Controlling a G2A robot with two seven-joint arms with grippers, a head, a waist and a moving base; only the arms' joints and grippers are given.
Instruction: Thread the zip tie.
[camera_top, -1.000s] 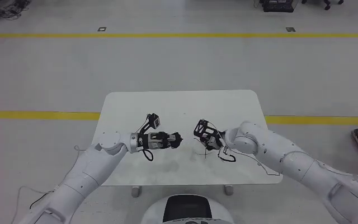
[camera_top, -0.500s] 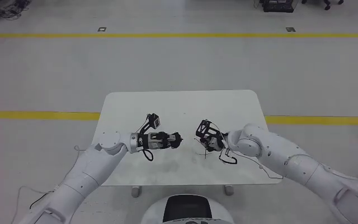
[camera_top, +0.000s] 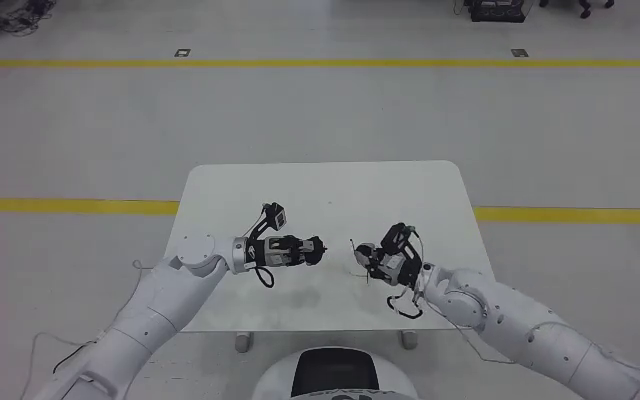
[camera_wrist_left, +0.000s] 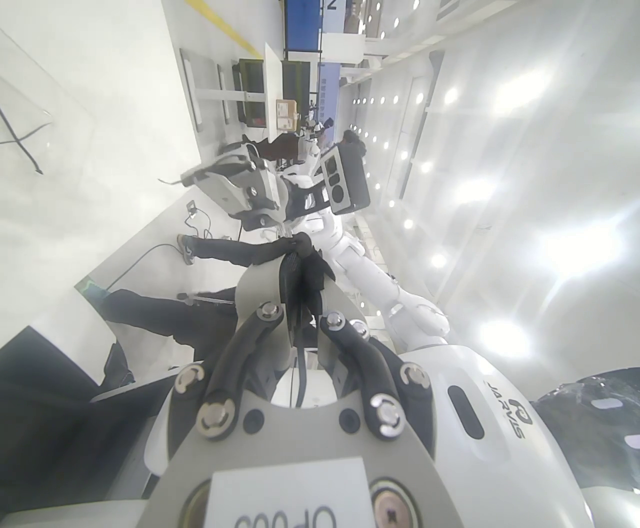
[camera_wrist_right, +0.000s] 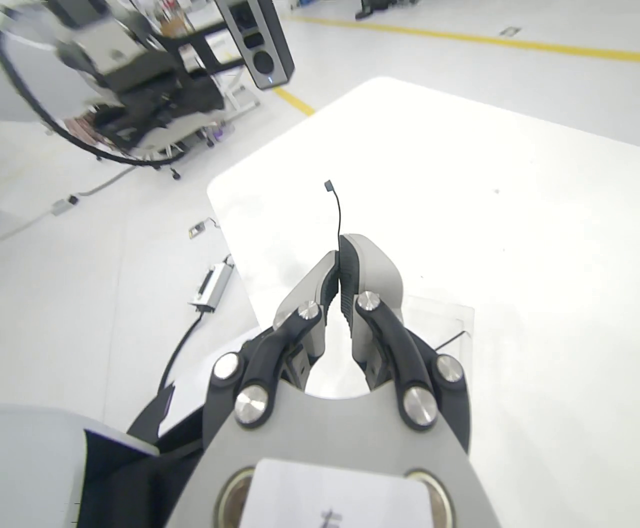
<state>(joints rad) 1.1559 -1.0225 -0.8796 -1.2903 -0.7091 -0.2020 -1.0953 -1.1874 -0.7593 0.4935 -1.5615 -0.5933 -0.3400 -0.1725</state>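
Observation:
A thin black zip tie (camera_wrist_right: 338, 210) sticks out from between the fingertips of my right gripper (camera_wrist_right: 340, 245), which is shut on it; its small square head is at the free end. In the top view my right gripper (camera_top: 364, 257) hangs over the white table (camera_top: 400, 190) near the front middle. A short gap away, my left gripper (camera_top: 319, 247) faces it, level and shut, with a thin black tie between its black pads (camera_wrist_left: 300, 247). In the left wrist view, the tie's end (camera_wrist_left: 167, 181) pokes out of the right gripper (camera_wrist_left: 192, 176) straight ahead.
A clear plastic sheet (camera_wrist_right: 440, 320) lies on the table below my right gripper, with another black tie (camera_wrist_right: 452, 340) on it. The table's front edge is close behind both grippers. The far half of the table is bare.
My right arm has swung toward the front edge and its wrist has turned, carrying the zip tie with it. The left arm has stayed still.

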